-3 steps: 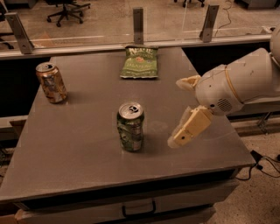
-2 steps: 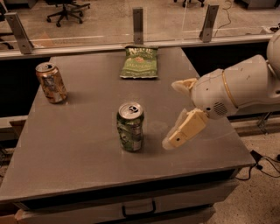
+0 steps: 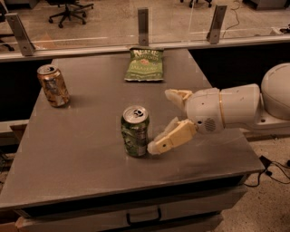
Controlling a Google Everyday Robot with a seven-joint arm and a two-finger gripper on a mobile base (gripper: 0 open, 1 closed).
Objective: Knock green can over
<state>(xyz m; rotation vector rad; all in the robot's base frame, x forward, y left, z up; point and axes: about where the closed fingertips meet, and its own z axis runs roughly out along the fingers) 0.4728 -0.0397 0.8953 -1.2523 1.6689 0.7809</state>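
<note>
Grey table (image 3: 81,154) under me, office chair (image 3: 68,9) on the floor beyond. Chip bag (image 3: 144,64) at the far edge, brown can (image 3: 53,85) far left. The green can (image 3: 135,131) stands upright, front middle. My gripper (image 3: 160,121), fingers spread wide, has slid in from the right, and the lower fingertip is now close by the can's right side.

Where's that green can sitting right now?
The green can stands upright on the table, front middle, the gripper with open jaws close at its right, the orange-brown can far back-left.
</note>
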